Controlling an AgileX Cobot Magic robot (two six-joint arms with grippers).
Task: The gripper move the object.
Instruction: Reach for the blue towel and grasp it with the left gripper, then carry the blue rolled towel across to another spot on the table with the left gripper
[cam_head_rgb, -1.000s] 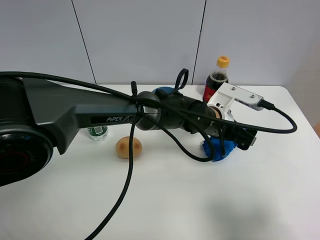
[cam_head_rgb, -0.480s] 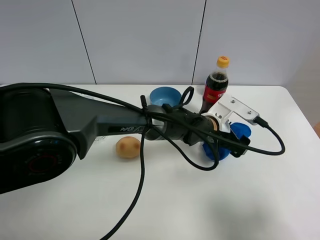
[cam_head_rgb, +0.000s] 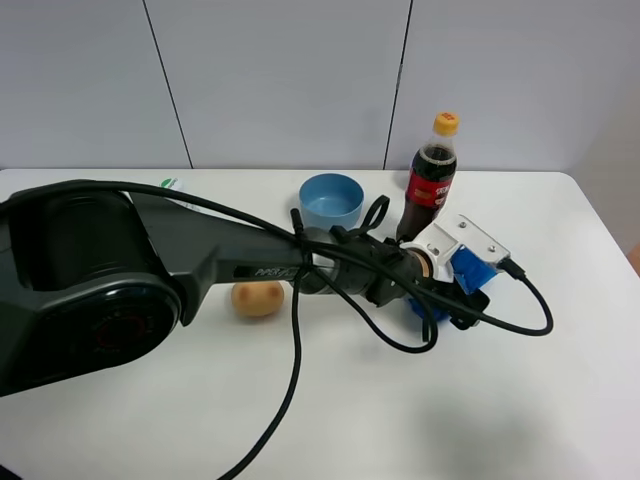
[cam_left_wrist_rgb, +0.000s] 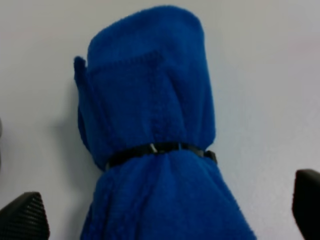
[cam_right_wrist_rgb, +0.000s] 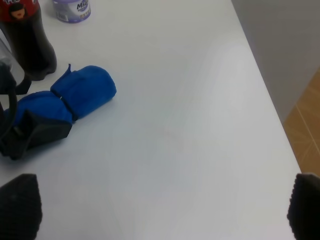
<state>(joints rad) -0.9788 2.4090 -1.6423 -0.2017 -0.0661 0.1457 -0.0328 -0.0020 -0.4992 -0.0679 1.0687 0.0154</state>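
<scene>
A rolled blue towel (cam_head_rgb: 468, 266) bound by a black tie lies on the white table in front of the cola bottle. It fills the left wrist view (cam_left_wrist_rgb: 150, 125) and shows in the right wrist view (cam_right_wrist_rgb: 82, 90). My left gripper (cam_head_rgb: 452, 296) reaches across from the left and is down at the towel's near end. It is open, with its fingertips (cam_left_wrist_rgb: 22, 217) wide apart on either side of the roll. The right wrist view shows its dark finger (cam_right_wrist_rgb: 35, 132) against the towel. My right gripper (cam_right_wrist_rgb: 161, 202) is open and empty, above bare table to the right of the towel.
A cola bottle (cam_head_rgb: 432, 175) stands just behind the towel. A blue bowl (cam_head_rgb: 331, 199) is to its left. A potato (cam_head_rgb: 258, 298) lies by the left arm. A small white and purple jar (cam_right_wrist_rgb: 71, 9) stands at the back. The table's right edge (cam_right_wrist_rgb: 260, 85) is close.
My left arm has swung lower and nearer, uncovering the blue bowl. Its gripper has come down over the blue towel. The towel has stayed where it was.
</scene>
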